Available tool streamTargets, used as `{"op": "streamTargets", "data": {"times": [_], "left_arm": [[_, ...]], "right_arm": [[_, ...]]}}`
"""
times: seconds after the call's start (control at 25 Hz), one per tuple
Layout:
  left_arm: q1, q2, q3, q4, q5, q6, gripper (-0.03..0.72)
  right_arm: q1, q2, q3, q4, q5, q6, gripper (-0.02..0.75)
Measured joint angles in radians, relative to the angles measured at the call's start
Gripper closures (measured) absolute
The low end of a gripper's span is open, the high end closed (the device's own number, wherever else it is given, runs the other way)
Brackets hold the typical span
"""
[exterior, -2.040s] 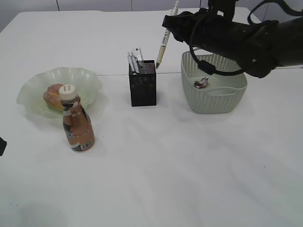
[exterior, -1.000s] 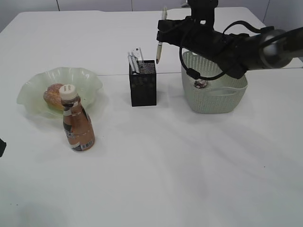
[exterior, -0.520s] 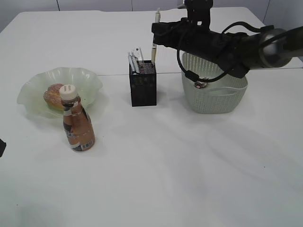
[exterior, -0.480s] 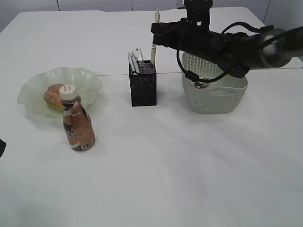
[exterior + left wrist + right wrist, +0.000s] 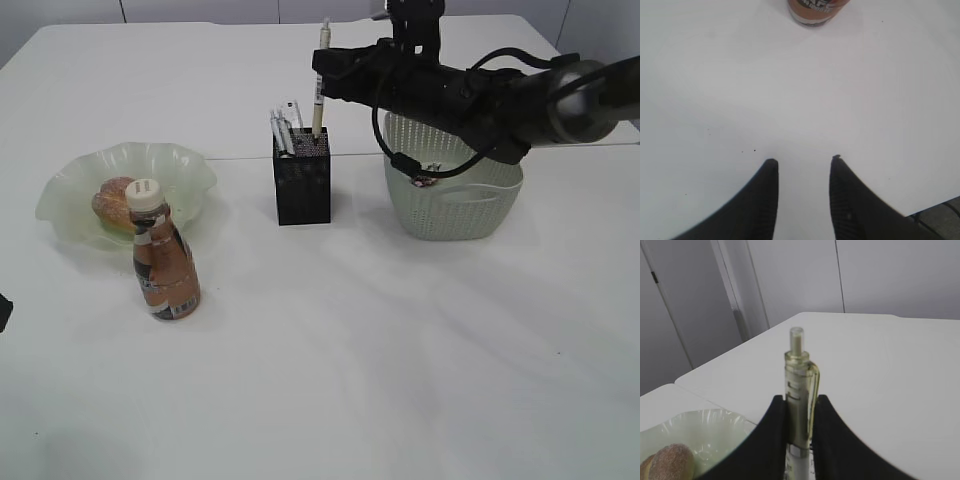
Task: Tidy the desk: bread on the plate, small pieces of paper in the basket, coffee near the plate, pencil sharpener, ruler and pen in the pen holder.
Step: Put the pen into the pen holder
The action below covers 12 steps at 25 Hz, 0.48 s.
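Cream pen [image 5: 799, 405] pinched between right fingers [image 5: 771, 437]

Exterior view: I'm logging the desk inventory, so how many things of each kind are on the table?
Plates: 1, plate
Bread: 1, bread
Coffee bottles: 1, coffee bottle
Pen holders: 1, pen holder
Baskets: 1, basket
Paper scraps: 1, paper scrap
Held pens: 1, pen
Total: 7; the holder's other contents are unclear.

Open table [image 5: 400, 340] in front; the basket [image 5: 452, 190] stands close right of the pen holder [image 5: 301, 176]
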Motion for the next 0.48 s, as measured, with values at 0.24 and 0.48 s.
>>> {"op": "streamTargets", "data": {"times": [0.24, 0.48], "left_arm": [[0.000, 0.000, 0.000, 0.000, 0.000, 0.000, 0.433], [0.000, 0.000, 0.000, 0.000, 0.000, 0.000, 0.433]], "right_arm": [[0.000, 0.002, 0.000, -0.063, -0.004, 0.018, 0.660], [0.000, 0.002, 0.000, -0.067, -0.006, 0.020, 0.660]]}}
